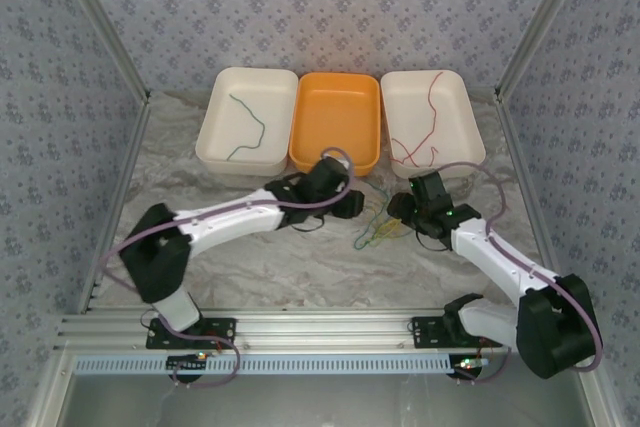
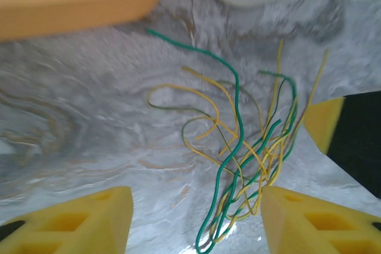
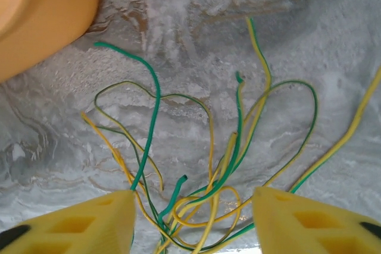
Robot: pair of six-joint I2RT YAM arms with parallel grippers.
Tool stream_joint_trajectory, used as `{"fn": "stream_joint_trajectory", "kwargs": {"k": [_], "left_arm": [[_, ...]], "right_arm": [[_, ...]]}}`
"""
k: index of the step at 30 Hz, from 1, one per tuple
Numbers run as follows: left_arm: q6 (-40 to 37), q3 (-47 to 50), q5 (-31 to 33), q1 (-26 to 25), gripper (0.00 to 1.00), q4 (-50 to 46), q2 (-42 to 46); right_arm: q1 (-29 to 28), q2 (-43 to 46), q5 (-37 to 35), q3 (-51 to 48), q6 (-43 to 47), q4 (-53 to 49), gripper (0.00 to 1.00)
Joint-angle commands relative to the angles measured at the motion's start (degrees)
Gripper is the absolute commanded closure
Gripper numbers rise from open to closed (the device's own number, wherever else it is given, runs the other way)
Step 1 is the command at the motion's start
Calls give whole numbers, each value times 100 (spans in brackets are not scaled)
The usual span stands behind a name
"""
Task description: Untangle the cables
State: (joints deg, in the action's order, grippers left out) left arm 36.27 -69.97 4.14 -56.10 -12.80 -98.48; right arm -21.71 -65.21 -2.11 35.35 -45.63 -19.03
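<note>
Here the green and yellow cables (image 1: 375, 234) lie knotted on the worktop (image 1: 300, 267) between the left tool (image 2: 196, 224) and the right tool (image 3: 193, 224) (both spread open, gripping nothing), the strands running lengthwise away from each, about equally near to both

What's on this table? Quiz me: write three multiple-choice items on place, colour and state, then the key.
1. Where does the tangle lie? A on a shelf; B on the table by the left gripper and right gripper; C in a bucket.
2. Colour of the cabling in the right white tray? A red; B blue; C yellow.
3. The left gripper is: A shut on a cable; B open; C holding a cup.
Key: B, it rests on marble; A, red against white; B, fingers apart clear of the tangle.
</note>
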Motion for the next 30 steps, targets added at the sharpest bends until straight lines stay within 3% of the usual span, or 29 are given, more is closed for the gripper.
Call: {"fn": "stream_joint_trajectory", "kwargs": {"k": [1, 9, 19, 27, 28, 30], "left_arm": [[225, -631, 533, -253, 38, -85, -604], [467, -1295, 516, -288, 35, -127, -1562], [450, -1934, 248, -303, 37, -199, -2415], [551, -2215, 185, -332, 45, -328, -2906], [611, -2139, 247, -332, 48, -270, -2880], [781, -1903, 447, -332, 64, -157, -2736]], "right_arm": [[127, 184, 45, -385, -175, 197, 32], [663, -282, 500, -612, -647, 831, 22], [774, -1087, 753, -704, -1150, 1462, 25], [774, -1189, 759, -947, -1315, 1808, 56], [768, -1162, 740, -966, -1315, 1813, 63], [773, -1062, 683, -1034, -1332, 1824, 78]]}}
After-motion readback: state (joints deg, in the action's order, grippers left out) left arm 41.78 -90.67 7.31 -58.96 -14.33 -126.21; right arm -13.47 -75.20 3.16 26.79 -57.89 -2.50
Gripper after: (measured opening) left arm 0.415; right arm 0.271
